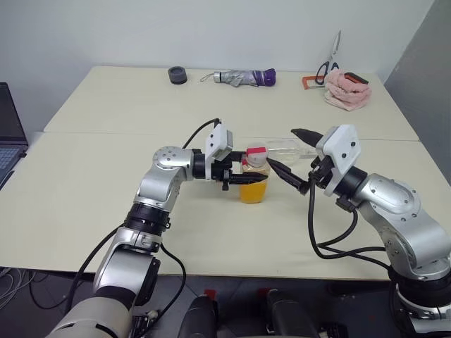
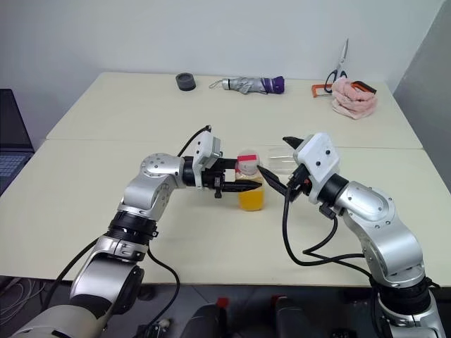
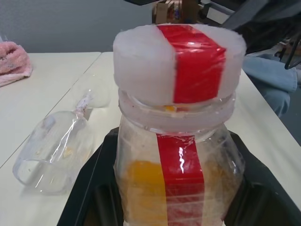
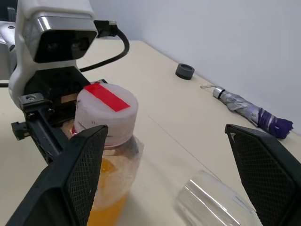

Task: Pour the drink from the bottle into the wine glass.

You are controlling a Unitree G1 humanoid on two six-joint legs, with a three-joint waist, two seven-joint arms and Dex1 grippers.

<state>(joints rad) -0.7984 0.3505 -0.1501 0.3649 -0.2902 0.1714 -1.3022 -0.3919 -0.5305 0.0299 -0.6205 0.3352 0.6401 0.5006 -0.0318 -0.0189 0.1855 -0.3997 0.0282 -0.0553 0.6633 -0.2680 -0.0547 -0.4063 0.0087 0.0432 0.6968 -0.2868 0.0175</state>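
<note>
Left gripper (image 1: 236, 176): jaws pinched on the bottle (image 1: 254, 184), one finger either side of its body just under the neck. Right gripper (image 1: 294, 158): jaws spread wide, holding nothing, one finger close beside the cap (image 4: 107, 109), the other out over the glass (image 1: 285, 148).

Location. The bottle stands upright on the table (image 1: 84, 190), near the middle of the front half and well in from the front edge. The drink (image 2: 251, 198) fills only its lower part. The cap is on. The glass lies on its side just behind the bottle, toward the seam across the table, bowl opening facing the left arm in the left wrist view. By its position the right gripper is judged to be lining up on the cap.

Risks noted:
- Cap on. Nothing pours until it is off; tilting now achieves nothing.
- The left grip sits high on a thin plastic body. If the right gripper twists the cap, the bottle may turn or slip in the jaws, or tip and spill.
- Glass down. It cannot receive liquid as it lies; pouring at it would run the drink across the table.
- The far right finger hangs close over the glass. A careless closing or sweep could roll it toward the seam.
</note>
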